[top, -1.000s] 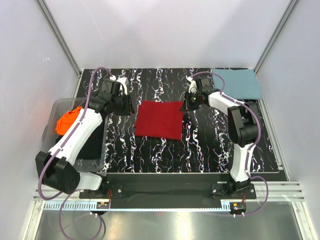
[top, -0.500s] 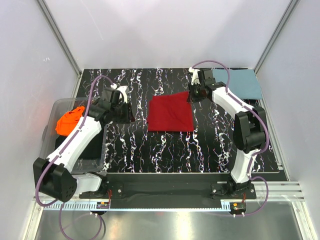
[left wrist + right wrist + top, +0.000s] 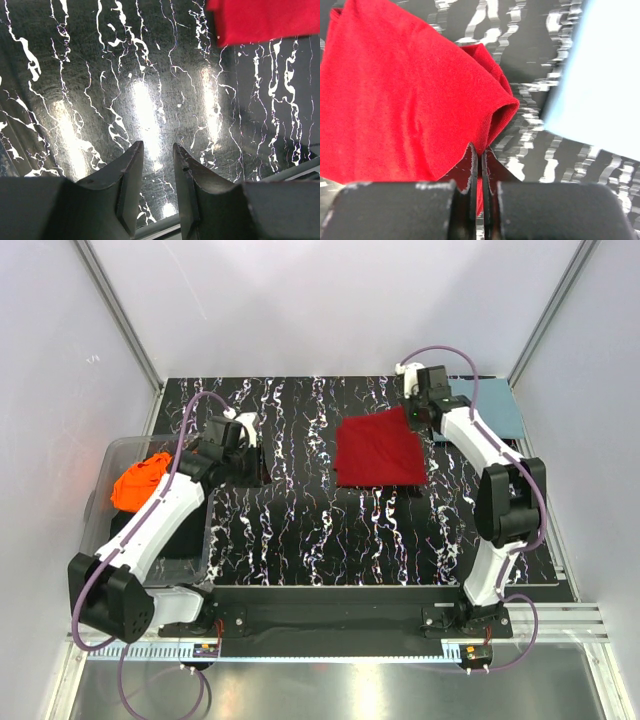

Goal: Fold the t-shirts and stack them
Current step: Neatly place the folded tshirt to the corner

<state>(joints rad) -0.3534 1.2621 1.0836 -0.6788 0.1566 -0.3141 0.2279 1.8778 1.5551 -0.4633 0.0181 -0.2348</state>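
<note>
Likely lab test cell: white panel walls (image 3: pixel 330 300), aluminium frame (image 3: pixel 122 320), marbled black table (image 3: pixel 300 540).

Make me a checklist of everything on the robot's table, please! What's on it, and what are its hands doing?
Surface: black table with white streaks.
Job's things: red t-shirt folded, right of centre; teal-blue t-shirt folded flat in the far right corner; orange t-shirt crumpled in the clear bin at the left edge.
Clutter: nothing seen besides that bin.
Hands: left hand open, empty, over bare table; right hand shut on the red t-shirt's edge.
Cables: purple cables loop along both arms; no snag seen.
Surroundings: white walls; metal rail at the near edge.
</note>
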